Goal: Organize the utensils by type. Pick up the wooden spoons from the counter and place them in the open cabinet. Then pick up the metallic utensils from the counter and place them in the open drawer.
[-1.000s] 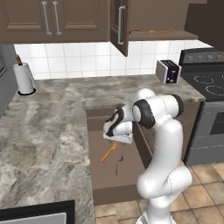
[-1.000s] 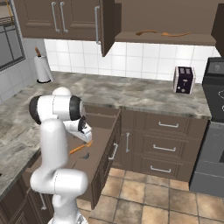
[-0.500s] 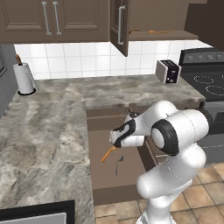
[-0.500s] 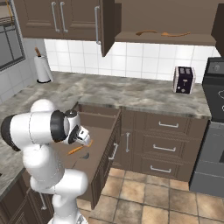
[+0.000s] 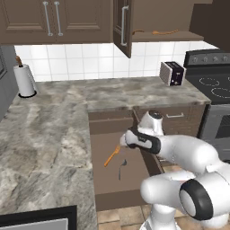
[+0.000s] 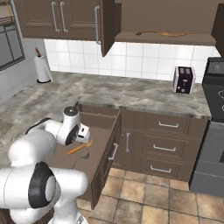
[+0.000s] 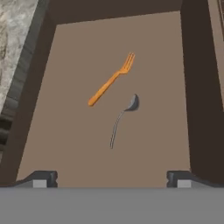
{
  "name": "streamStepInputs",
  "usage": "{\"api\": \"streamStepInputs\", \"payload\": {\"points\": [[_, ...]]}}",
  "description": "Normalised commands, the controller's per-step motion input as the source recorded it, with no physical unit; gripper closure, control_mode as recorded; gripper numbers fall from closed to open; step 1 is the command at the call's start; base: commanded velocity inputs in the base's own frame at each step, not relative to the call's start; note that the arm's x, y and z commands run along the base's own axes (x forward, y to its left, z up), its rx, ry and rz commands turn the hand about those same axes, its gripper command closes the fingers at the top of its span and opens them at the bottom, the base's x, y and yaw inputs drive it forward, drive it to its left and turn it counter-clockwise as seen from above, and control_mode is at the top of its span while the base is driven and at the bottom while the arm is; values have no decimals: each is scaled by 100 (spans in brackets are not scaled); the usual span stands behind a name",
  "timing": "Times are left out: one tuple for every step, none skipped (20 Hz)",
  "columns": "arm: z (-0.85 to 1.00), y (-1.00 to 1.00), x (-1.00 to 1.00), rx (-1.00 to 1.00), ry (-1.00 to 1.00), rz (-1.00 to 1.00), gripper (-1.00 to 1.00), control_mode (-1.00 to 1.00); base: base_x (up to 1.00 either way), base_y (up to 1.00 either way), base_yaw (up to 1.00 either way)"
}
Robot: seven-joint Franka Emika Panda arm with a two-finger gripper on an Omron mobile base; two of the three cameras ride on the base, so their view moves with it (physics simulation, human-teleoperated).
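So from my remote seat the gripper (image 7: 112, 177) is spread about as wide as it goes, with nothing between the fingers, and it's hanging over the open drawer (image 7: 144, 170) looking straight down into it. Both metallic utensils are lying flat on the drawer floor right ahead of the fingertips: the orange fork (image 7: 112, 79) sits farther out from the hand, tines pointing away and handle angled back toward the left finger side, and the grey spoon (image 7: 123, 118) lies just nearer to the hand than the fork, bowl close to the fork's middle but not touching it as far as I can tell (tiny gap in the hand view). From the left base camera the gripper (image 5: 127, 138) sits just beside the fork (image 5: 112, 156), with the spoon (image 5: 122, 168) a bit below it in the drawer (image 5: 117, 199). The wooden spoons (image 6: 158, 33) are up on the shelf of the open cabinet (image 6: 166, 40), well above and away from the hand, lying end to end. The counter (image 5: 40, 148) wraps around the drawer on the hand's left, with a paper towel roll (image 5: 24, 80) and a toaster (image 5: 172, 73) back by the wall.
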Motion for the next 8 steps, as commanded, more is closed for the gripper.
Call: {"api": "streamStepInputs", "payload": {"points": [[67,-13,-57,0,-12,10,-100,-100,0,0,0],[65,-12,-61,0,-16,8,-100,-100,0,0,0],[61,-12,-63,0,-22,3,-100,-100,0,0,0],[62,-13,-61,0,-22,0,-100,-100,0,0,0],[61,-13,-60,0,-22,0,-100,-100,0,0,0],[61,-13,-60,0,-22,0,-100,-100,0,0,0],[61,-12,-60,0,-22,0,-100,-100,0,0,0],[61,-12,-60,-1,-19,0,-100,-100,0,0,0]]}}
